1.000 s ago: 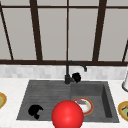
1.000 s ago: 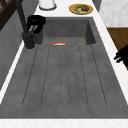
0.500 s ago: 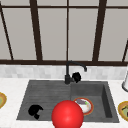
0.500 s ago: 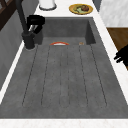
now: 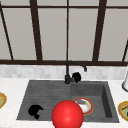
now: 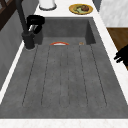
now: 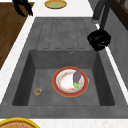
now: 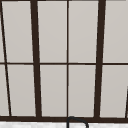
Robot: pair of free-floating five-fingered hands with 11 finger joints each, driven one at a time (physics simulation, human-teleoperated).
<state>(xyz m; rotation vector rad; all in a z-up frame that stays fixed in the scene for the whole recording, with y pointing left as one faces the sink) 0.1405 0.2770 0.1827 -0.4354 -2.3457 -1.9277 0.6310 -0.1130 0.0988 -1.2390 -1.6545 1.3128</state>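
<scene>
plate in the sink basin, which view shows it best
The right side view: the plate lies whole on the basin floor with food on it. In the front view a red ball covers part of it; the left side view catches just its rim.

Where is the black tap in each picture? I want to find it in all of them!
Front view: the tap stands in the middle, at the back edge of the sink.
Left side view: it is the dark post at the top left.
Right side view: it is at the top right.
Upper view: its curved top peeks up at the bottom edge.
Landmark: the right hand is close beside the tap in the front and both side views.
</scene>
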